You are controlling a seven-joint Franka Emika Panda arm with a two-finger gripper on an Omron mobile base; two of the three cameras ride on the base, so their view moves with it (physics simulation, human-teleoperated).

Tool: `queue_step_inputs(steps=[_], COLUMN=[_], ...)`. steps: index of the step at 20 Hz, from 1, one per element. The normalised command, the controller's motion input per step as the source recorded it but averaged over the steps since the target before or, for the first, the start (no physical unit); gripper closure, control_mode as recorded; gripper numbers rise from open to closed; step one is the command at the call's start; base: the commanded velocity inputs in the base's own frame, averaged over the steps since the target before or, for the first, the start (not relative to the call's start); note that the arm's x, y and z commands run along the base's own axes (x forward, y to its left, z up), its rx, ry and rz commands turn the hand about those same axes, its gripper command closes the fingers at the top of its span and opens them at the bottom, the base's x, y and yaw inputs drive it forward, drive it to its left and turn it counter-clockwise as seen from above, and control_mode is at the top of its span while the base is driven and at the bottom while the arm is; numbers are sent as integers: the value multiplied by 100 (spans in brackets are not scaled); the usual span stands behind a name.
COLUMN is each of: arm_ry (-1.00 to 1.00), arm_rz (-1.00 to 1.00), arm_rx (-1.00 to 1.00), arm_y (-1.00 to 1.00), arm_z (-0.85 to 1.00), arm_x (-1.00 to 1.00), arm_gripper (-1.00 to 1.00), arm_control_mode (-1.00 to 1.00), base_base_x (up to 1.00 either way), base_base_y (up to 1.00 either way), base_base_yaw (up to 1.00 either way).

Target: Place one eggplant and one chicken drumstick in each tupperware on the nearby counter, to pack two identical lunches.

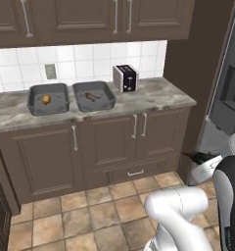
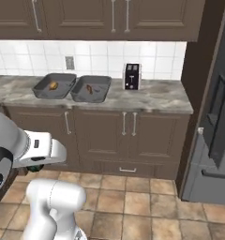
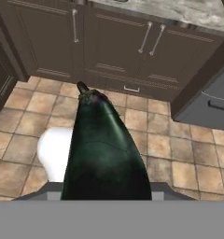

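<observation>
- dark glossy eggplant fills centre, rising from bottom edge, stem tip pointing up toward the cabinets
- pincer fingertips hidden behind it; eggplant sits right at the pincer
- tan tiled floor below
- dark brown cabinet doors with silver handles across top
- strip of marbled table top right

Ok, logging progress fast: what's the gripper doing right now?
Gripper: shut on the dark eggplant.
</observation>
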Motion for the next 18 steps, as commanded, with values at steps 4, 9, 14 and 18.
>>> queue_step_inputs(steps=[4, 9, 14, 18], arm_ry=[0, 0, 0, 0], arm_rz=[0, 0, 0, 0], arm_rx=[0, 0, 0, 0], arm_y=[0, 0, 0, 0], arm_z=[0, 0, 0, 0], arm_x=[0, 0, 0, 0], arm_gripper=[100, 100, 100, 100], arm_control_mode=[100, 100, 100, 100], base_base_x=[41, 86, 100, 100], base_base_y=[100, 100, 100, 73], base_base_yaw=[-4, -1, -1, -1])
